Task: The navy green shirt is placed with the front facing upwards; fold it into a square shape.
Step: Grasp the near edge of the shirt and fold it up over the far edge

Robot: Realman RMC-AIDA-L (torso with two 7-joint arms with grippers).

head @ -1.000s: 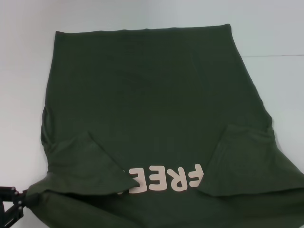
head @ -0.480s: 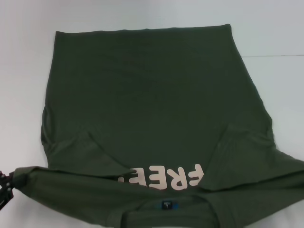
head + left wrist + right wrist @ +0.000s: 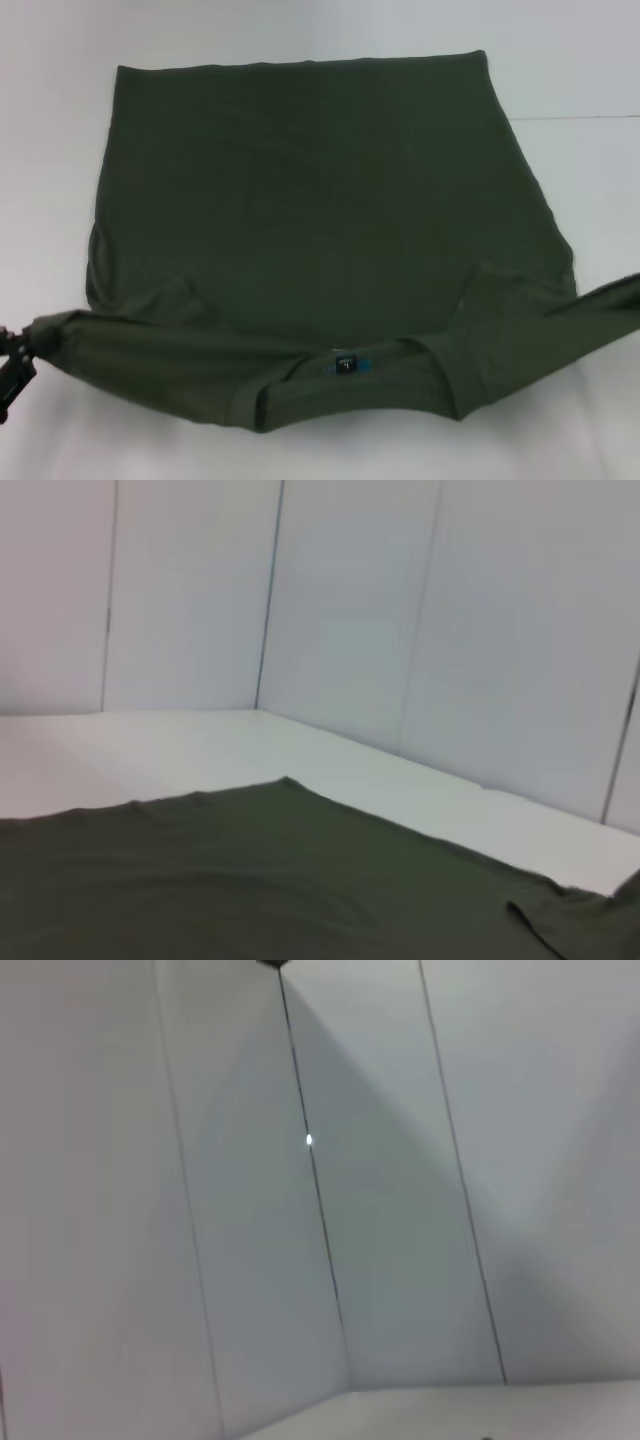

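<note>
Spread across the white bench (image 3: 60, 120): the navy green shirt (image 3: 320, 200), hem at the far edge, collar end nearest the robot. Near edge lifted and doubled back over the chest in a long band (image 3: 200, 375), plain back cloth showing, lettering covered. Small blue-printed neck label (image 3: 345, 366) visible at the middle of that band. Folded-in sleeve (image 3: 500, 310) on the right side, another (image 3: 160, 300) on the left. Left hand (image 3: 14, 362) at the near left corner of the bench, pinching a bunched corner of the shirt. Right end of the band pulled taut off the head view's right edge; right hand out of sight, gripping that end. Pale wall panels (image 3: 350, 610) behind the bench. Nothing lying on the cloth.
</note>
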